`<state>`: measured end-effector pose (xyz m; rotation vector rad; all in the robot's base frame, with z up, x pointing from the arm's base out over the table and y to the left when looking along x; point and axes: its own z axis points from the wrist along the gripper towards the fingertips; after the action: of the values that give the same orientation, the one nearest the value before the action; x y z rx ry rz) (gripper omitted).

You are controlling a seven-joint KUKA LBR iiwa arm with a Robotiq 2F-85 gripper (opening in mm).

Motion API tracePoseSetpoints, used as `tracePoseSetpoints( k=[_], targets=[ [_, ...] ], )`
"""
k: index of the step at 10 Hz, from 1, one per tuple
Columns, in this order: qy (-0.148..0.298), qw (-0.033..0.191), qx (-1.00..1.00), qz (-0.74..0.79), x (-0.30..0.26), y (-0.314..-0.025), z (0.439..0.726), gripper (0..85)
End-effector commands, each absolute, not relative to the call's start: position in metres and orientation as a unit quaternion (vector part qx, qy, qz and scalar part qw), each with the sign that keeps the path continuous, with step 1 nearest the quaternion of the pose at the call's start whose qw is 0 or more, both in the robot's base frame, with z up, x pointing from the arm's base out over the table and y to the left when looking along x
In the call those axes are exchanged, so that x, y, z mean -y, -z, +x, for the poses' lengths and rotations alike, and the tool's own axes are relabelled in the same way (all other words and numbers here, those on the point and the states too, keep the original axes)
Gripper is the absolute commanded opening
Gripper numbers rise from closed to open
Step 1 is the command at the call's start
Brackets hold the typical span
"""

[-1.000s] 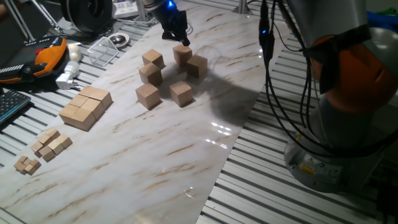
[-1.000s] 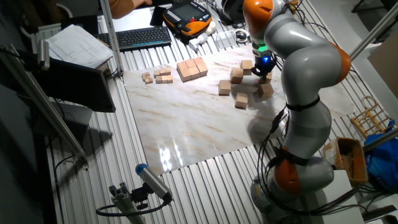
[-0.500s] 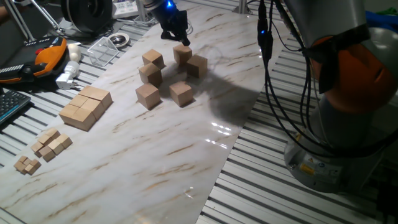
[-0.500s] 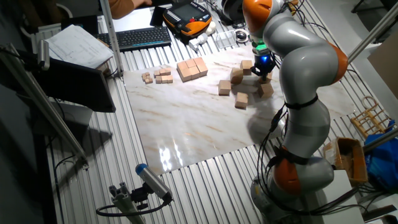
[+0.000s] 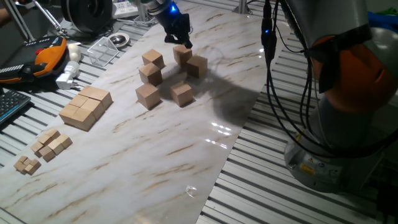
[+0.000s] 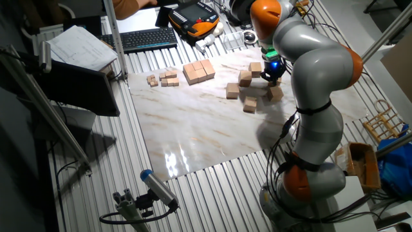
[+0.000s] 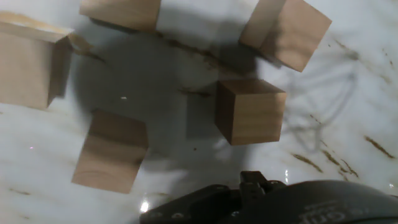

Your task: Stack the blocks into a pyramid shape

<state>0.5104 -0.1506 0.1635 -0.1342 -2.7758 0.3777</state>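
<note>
Six light-tan wooden blocks lie loose and unstacked on the marble board. In one fixed view they are at the far left point(image 5: 152, 59), far middle point(image 5: 182, 54), far right point(image 5: 197, 65), middle left, near left point(image 5: 148, 96) and near right point(image 5: 181, 93). My gripper point(image 5: 184, 42) hangs just above the far middle block and holds nothing I can see. The other fixed view shows the gripper point(image 6: 273, 72) over the cluster point(image 6: 245, 78). The hand view shows several blocks below, one upright point(image 7: 252, 111), one lower left point(image 7: 112, 149). The fingers show at the bottom there.
A flat slab of joined cubes point(image 5: 86, 107) and tiny cubes point(image 5: 50, 144) lie at the board's left. A clear plastic box point(image 5: 102, 50), an orange device point(image 5: 50, 53) and a keyboard point(image 5: 9, 102) sit beyond the board. The arm's base point(image 5: 336, 124) stands at the right.
The gripper has barely moved above the far middle block. The blocks have not moved.
</note>
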Motion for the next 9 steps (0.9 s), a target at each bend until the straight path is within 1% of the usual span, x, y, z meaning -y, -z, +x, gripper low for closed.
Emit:
tracePoseSetpoints(
  k=[1,2,5,8,9],
  targets=[
    [-0.131,0.162,0.977,-0.046,0.153,-0.158,0.507,0.0],
    [-0.127,0.156,0.979,-0.045,0.156,-0.152,0.503,0.0],
    [-0.118,0.150,0.981,-0.040,0.164,-0.138,0.496,0.0],
    [-0.125,0.140,0.981,-0.042,0.163,-0.124,0.489,0.0],
    [-0.120,0.136,0.983,-0.041,0.165,-0.118,0.486,0.0]
  ],
)
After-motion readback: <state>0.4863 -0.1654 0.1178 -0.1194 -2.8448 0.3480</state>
